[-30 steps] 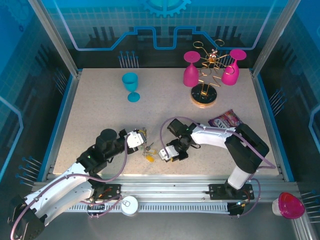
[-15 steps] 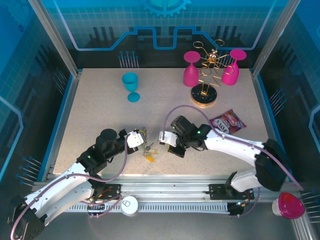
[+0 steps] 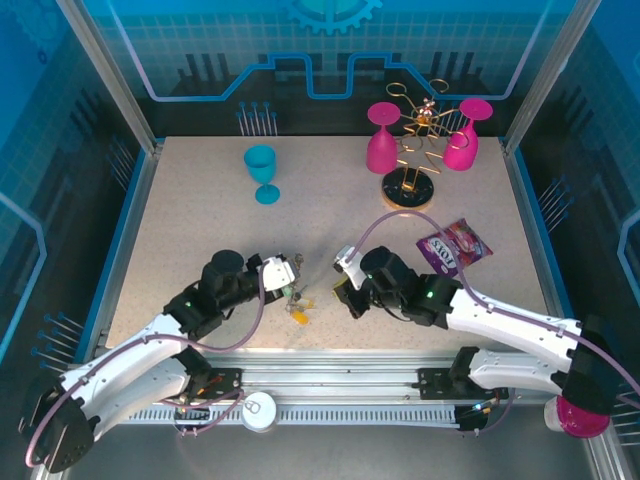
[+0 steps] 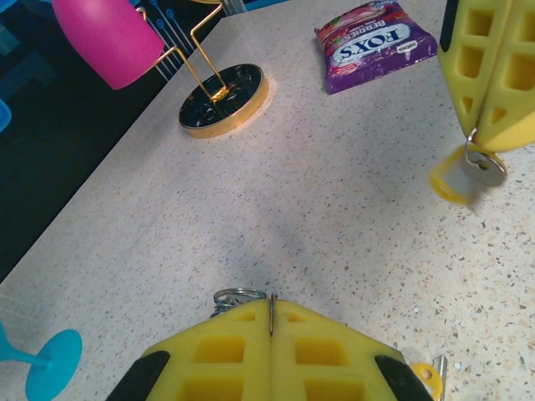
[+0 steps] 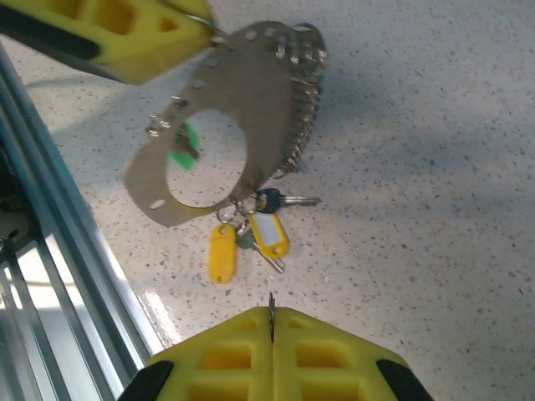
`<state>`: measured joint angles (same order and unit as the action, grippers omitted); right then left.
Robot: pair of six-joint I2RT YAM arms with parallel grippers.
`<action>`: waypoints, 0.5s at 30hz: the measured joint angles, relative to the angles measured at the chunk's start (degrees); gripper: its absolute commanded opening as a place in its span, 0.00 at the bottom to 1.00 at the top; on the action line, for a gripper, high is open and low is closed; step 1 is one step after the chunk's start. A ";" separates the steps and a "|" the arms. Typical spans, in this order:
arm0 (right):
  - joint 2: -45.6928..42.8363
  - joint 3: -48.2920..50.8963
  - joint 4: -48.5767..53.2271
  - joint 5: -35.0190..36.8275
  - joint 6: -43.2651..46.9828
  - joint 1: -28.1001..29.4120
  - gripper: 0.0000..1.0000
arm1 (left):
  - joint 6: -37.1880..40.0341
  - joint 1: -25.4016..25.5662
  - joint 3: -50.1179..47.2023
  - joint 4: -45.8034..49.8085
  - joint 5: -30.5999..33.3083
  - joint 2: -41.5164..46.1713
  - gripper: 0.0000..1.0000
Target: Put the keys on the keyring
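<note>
- Right now the right tool (image 5: 270, 321) is clenched. From the left wrist, a yellow-tagged key (image 4: 483, 167) dangles from its tips, clear of the surface (image 4: 334, 217).
- Just ahead of that tool, the left tool (image 5: 194, 27) is clamped on the upper rim of the keyring (image 5: 272, 92), a flat grey loop with a bumpy edge, held tilted off the surface.
- Below the keyring's low edge, between it and the right tool, the other keys (image 5: 266, 236) bunch together. There are two yellow tags, a dark-headed key, and a green one glimpsed through the loop's hole. Whether these are hooked on already, I cannot tell.
- Over the last second the right arm has risen from a folded, low pose into a long, raised reach from the side. Its tool is now just beside the key bunch, and the left tool has edged forward a little.
- My reading is that ring and key are now held facing each other, so the threading is being lined up but is not yet done.
- Beyond both tools the surface runs speckled beige, with a purple Fox's sweets packet (image 4: 376, 42) lying off to the right tool's side.
- Farthest out stand a blue goblet (image 3: 262, 170) and a gold wire rack (image 3: 408, 190) with two pink goblets (image 3: 382, 140) hung upside down. Behind them are the blue-lit enclosure walls (image 3: 330, 60).
</note>
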<state>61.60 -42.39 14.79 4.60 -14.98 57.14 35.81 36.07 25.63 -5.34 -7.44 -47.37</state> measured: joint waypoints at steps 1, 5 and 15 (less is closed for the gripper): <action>-0.52 0.55 -0.83 -0.09 0.17 0.35 0.00 | -0.26 0.22 0.09 -0.61 -0.33 -0.52 0.00; -2.19 3.23 -5.64 -1.90 2.40 0.55 0.00 | -2.10 1.11 0.15 -3.06 -1.60 -2.16 0.00; 0.85 4.15 -15.28 -7.50 8.70 0.44 0.00 | -4.44 1.97 0.15 -5.22 -5.95 -2.82 0.00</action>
<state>62.46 -38.24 -0.49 -2.90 -6.28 57.58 31.38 38.04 25.78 -10.57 -13.39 -50.19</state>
